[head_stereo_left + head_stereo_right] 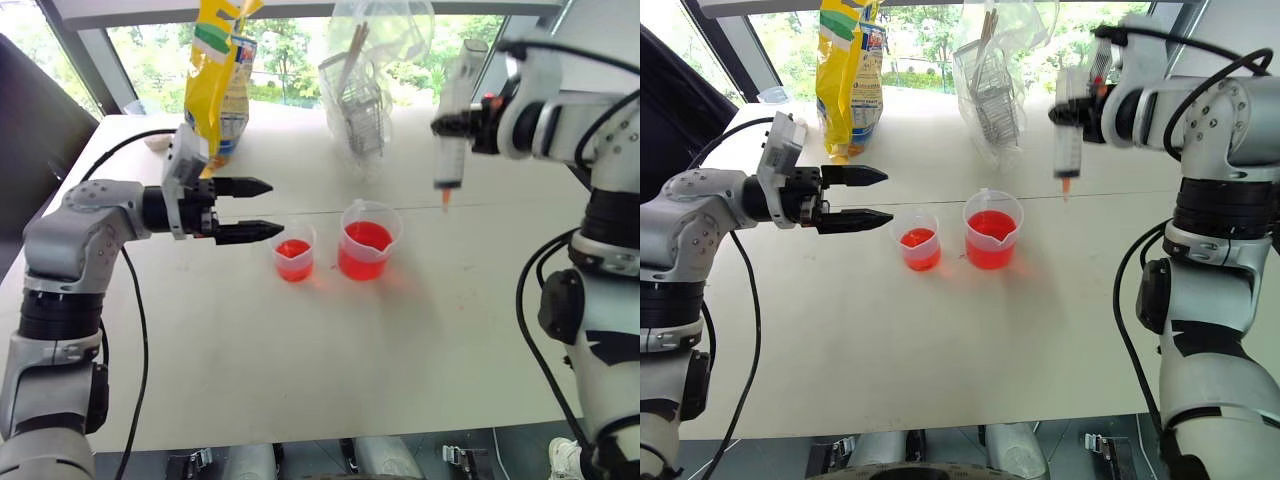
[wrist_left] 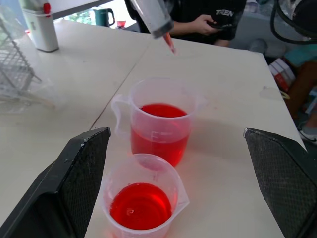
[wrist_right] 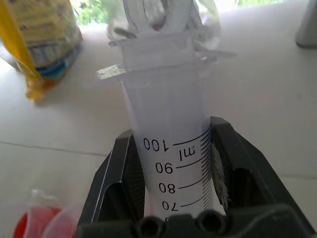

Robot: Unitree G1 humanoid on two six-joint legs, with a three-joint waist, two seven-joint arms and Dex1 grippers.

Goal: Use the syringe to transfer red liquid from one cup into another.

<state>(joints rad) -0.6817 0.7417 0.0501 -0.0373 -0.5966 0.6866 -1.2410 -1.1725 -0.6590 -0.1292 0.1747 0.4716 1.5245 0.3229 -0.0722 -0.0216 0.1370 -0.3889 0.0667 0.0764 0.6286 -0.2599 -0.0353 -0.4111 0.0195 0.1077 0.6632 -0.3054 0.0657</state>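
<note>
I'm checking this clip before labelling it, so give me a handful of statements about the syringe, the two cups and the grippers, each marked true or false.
1. The right gripper is shut on the large clear plastic syringe. True.
2. The syringe's orange tip sits dipped in the larger spouted clear beaker. False: it hangs in the air, off to the side of the beaker.
3. The left gripper is open and empty beside the smaller clear plastic cup. True.
4. The smaller cup is empty. False: both cups hold red liquid.
5. The two cups stand side by side on the white table. True.
</note>
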